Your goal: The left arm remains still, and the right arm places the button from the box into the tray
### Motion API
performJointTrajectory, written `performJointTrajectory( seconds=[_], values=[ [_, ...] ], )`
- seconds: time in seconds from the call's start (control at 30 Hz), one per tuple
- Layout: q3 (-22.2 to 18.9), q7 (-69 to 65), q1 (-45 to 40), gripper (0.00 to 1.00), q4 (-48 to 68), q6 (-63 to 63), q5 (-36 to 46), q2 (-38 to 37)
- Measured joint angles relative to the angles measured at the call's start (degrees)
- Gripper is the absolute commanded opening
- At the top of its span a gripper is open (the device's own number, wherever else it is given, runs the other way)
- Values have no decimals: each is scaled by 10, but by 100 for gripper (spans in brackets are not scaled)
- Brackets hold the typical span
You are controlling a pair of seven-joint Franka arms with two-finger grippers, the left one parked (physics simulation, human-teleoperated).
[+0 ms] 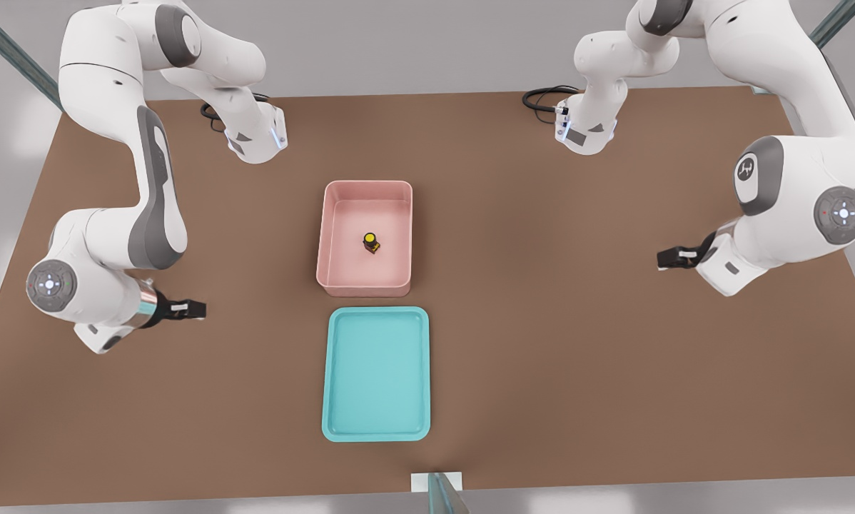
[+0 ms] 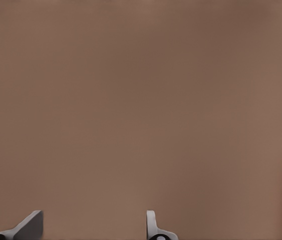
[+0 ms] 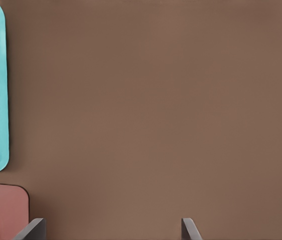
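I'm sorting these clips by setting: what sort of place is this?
Likely a simulated tabletop robot workcell: a bare brown table, a pink box holding a button, a teal tray, and the right arm's end effector, open, at the front view's left.

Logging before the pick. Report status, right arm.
Gripper open, empty, over bare table at front view's left. Button upright in box. Tray empty. Nothing blocking.

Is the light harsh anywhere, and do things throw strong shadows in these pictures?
Front view: soft, even light; the box and tray cast only faint shadows; the button looks crisp. Right wrist view: flat brown table, no glare; the gripper sits at the frame's edge, jaws spread wide.
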Motion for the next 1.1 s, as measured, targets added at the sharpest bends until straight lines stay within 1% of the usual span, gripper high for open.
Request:
performJointTrajectory(
  seconds=[0.07,0.1,0.23,0.3,0.37,0.43,0.57,0.67,0.93,1.1],
  values=[
    [0,1,5,100,-1,17,0,2],
    [0,7,31,100,-1,24,0,3],
    [3,59,179,100,0,43,1,4],
    [3,95,236,100,0,52,1,12],
    [4,133,278,100,-38,75,9,5],
    [4,172,309,100,-131,108,23,-34],
    [5,252,353,100,-289,180,34,-107],
    [5,313,390,100,-359,246,36,-113],
    [5,454,421,100,-425,381,43,-65],
    [5,518,430,100,-433,437,44,-47]
  ],
)
